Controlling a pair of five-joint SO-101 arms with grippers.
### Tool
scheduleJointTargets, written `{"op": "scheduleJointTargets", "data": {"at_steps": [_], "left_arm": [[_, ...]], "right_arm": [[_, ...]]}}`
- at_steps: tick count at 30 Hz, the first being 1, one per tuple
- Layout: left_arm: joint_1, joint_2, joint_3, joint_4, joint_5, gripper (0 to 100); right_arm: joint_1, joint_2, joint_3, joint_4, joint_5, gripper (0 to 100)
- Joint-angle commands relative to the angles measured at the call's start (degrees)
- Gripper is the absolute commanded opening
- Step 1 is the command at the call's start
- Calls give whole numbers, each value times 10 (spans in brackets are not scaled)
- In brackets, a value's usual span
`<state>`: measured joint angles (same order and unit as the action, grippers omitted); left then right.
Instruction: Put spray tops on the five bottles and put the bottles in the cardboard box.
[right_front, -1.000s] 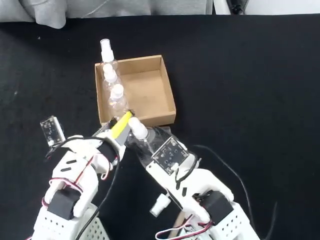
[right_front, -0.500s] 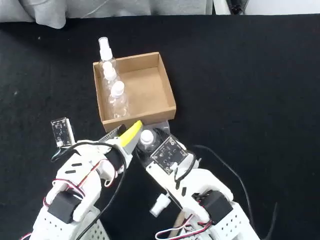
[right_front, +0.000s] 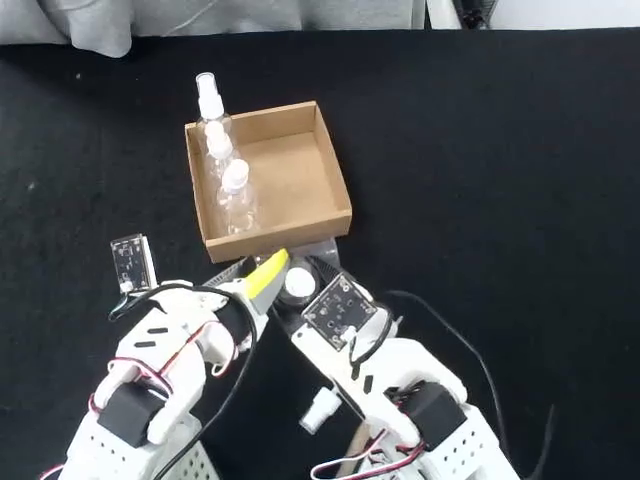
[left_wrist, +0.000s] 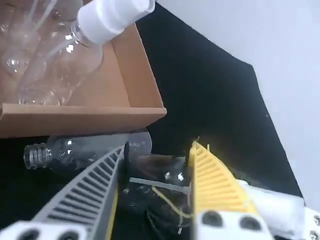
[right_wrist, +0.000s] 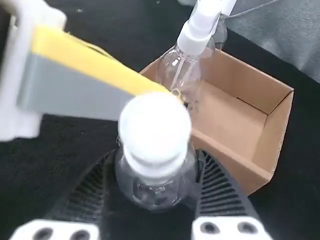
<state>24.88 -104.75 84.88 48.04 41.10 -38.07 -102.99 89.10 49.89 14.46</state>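
Observation:
The cardboard box (right_front: 335, 170) holds three clear bottles with white spray tops (right_front: 235, 190) along one wall. Just in front of the box, my right gripper (right_front: 297, 292) is shut on a clear bottle (right_wrist: 155, 185) whose white spray top (right_wrist: 154, 131) points up at the camera. My left gripper (right_front: 262, 272) is open close beside that top, its yellow finger (right_wrist: 95, 62) almost touching it. An uncapped bottle (left_wrist: 75, 150) lies on the table against the box's front wall. The left gripper (left_wrist: 157, 150) hangs above it.
A loose white spray top (right_front: 320, 410) lies on the black table beside the right arm's base. Grey cloth (right_front: 90, 20) lies along the far edge. The table to the right of the box is bare black surface.
My left gripper has moved a little to the right, close beside the spray top. The right gripper's bottle has come back a little. The box shifted slightly left.

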Motion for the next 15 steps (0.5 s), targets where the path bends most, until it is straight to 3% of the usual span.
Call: {"op": "scheduleJointTargets", "data": {"at_steps": [1,6,15], "left_arm": [[15,2,-64,47,-4,187],[4,2,-99,95,-4,187],[-115,2,-137,96,-10,189]], "right_arm": [[-4,-73,-50,36,-4,88],[-1,-73,-62,57,-4,88],[54,-73,-64,59,-1,88]]}}
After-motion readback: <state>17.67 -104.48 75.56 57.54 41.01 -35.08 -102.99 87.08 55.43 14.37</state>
